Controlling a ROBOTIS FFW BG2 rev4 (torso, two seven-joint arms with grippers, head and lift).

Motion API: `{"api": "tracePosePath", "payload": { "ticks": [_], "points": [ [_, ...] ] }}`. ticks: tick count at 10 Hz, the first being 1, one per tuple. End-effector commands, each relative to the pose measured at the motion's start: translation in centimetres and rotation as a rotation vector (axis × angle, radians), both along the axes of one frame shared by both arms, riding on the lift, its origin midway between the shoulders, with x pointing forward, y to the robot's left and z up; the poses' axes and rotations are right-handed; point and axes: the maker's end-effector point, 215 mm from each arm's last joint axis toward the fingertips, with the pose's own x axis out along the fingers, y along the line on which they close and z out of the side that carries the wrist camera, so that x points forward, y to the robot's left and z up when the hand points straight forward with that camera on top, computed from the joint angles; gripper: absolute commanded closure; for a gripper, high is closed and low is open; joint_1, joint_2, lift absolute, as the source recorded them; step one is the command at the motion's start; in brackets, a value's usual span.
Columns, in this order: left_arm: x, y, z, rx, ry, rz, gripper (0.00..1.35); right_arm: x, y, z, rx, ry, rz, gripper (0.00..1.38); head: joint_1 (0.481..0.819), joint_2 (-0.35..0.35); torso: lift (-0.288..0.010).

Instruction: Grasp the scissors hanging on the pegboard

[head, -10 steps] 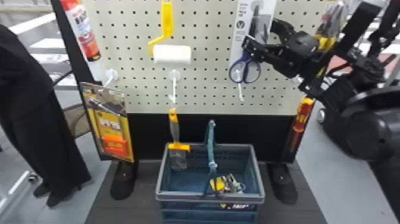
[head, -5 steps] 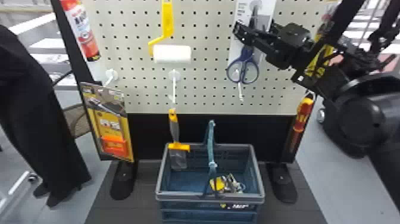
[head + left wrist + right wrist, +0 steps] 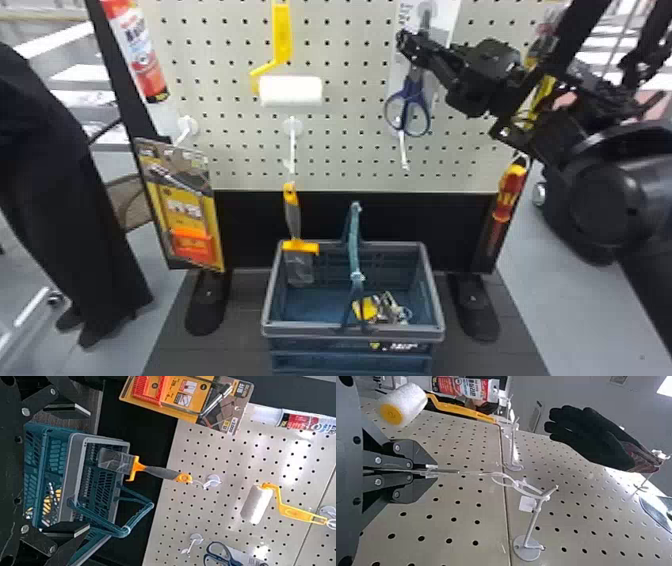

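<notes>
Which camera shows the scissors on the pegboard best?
The head view: the scissors hang with blue handles plain, the right gripper at their card. The left wrist view catches the handles at its frame edge; the right wrist view, a thin card edge in its grip.

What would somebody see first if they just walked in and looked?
Probably the big black right gripper, up high on the right of the pegboard, pinching the pack of the blue-handled scissors. Next, the yellow paint roller hanging mid-board, and the blue basket standing below it.
</notes>
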Motion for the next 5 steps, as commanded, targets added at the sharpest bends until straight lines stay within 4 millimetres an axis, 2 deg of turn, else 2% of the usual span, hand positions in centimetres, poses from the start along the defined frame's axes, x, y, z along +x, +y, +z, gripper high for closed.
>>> {"api": "tracePosePath", "payload": {
  "ticks": [1,5],
  "points": [
    [-0.04,0.0,-0.12,0.001,0.002,0.0,0.29,0.01,-0.03,-0.09,0.0,0.001,-0.001,1.29,0.549,0.0,-0.1],
    [-0.04,0.0,-0.12,0.001,0.002,0.0,0.29,-0.06,0.01,0.01,0.0,-0.001,0.0,1.29,0.549,0.0,-0.1]
  ]
}}
